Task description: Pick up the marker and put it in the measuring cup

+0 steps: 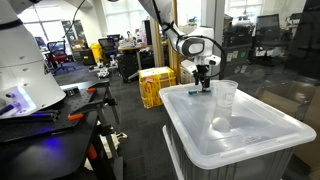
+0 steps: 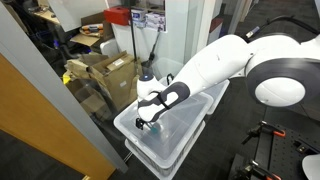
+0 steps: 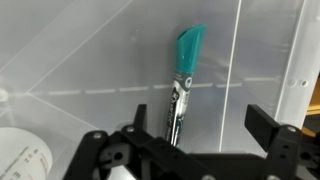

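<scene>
The marker [image 3: 181,75] is a thin dark stick with a teal cap and lies on the translucent white bin lid [image 3: 90,50]. In the wrist view it runs between my two fingers, closer to the left one. My gripper [image 3: 200,125] is open and straddles the marker's dark end without closing on it. In an exterior view the gripper [image 1: 203,76] points down at the lid's far edge, with the marker [image 1: 204,90] just under it. The clear measuring cup [image 1: 226,102] stands upright on the lid close beside the gripper. Its rim shows at the lower left of the wrist view [image 3: 20,155].
The lid covers a large white storage bin [image 1: 235,140], which also shows in an exterior view [image 2: 170,140]. A yellow crate [image 1: 154,85] sits on the floor behind it. A workbench with tools [image 1: 50,115] stands nearby. Cardboard boxes [image 2: 105,75] sit beyond a glass wall.
</scene>
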Action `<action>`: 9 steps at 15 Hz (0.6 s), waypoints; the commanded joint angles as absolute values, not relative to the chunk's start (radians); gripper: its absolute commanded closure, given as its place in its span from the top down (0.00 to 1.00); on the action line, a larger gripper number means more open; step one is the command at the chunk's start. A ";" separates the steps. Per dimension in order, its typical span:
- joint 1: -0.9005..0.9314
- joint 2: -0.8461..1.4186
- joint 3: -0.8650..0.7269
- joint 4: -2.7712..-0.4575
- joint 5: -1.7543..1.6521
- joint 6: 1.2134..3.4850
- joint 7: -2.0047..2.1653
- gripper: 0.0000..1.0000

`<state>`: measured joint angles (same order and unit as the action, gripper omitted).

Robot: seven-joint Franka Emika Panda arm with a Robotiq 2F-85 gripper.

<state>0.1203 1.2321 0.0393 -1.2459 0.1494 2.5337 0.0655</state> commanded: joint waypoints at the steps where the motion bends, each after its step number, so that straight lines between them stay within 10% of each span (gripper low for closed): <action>1: 0.131 1.278 0.029 -1.158 0.120 2.471 0.112 0.97; 9: 0.136 1.323 0.029 -1.092 0.114 2.452 0.117 0.33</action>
<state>0.1265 1.2955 0.0392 -1.1526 0.1410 2.4981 0.0673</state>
